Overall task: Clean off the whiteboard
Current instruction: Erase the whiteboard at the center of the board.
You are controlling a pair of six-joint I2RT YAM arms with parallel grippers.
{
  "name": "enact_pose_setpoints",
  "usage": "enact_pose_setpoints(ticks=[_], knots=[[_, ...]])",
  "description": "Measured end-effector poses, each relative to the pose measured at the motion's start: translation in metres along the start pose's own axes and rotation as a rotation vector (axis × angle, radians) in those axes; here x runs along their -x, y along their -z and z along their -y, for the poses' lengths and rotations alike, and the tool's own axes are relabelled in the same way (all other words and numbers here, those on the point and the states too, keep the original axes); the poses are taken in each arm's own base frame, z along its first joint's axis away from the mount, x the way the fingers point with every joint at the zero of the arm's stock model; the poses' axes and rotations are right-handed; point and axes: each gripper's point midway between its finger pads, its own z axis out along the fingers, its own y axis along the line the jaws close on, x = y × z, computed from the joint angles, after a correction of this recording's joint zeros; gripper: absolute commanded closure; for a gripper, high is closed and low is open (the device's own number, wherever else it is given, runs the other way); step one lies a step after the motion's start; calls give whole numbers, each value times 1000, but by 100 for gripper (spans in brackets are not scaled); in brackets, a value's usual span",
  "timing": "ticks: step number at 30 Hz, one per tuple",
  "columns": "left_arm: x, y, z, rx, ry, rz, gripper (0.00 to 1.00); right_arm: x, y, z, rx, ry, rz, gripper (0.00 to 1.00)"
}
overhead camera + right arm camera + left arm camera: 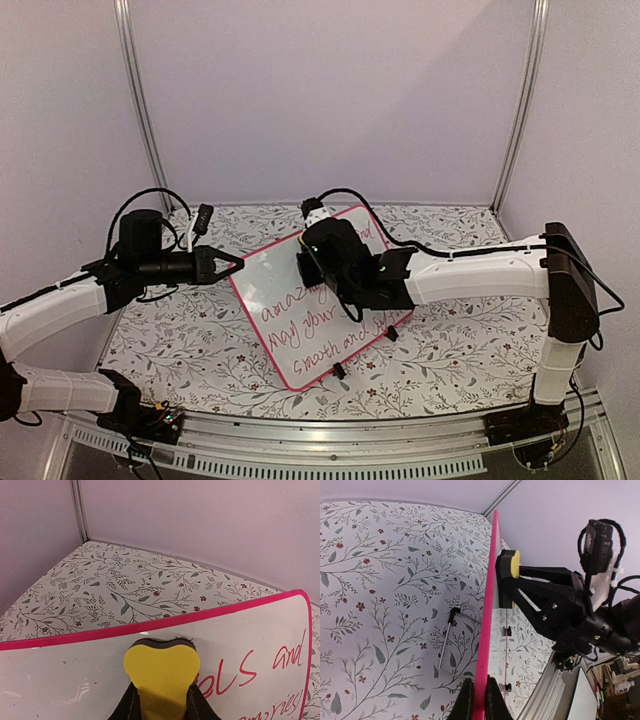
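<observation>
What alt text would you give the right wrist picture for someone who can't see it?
The right gripper holds a yellow eraser against the pink-framed whiteboard, beside red handwriting. A floral table cover lies behind.

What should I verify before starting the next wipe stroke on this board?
1. Hold of left gripper on whiteboard frame: ok, shut on the pink edge.
2. Yellow eraser in right gripper: ok, clamped between the fingers.
3. Eraser pad against the board face: ok, appears to touch in the left wrist view.
4. Board wiped clean: not ok, red writing covers the lower part.
5. Pressing force: cannot tell.
</observation>
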Motion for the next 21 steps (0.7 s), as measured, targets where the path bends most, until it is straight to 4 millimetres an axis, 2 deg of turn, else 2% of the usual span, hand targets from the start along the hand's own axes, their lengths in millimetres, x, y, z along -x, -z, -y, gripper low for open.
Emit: enact_pose_setpoints(ticks=[8,21], knots=[[0,0,1,-3,-5,-1,100,-1,5,-11,27,36,0,75],[0,0,1,-5,-10,-1,100,-2,16,-45,102,68,5,75]])
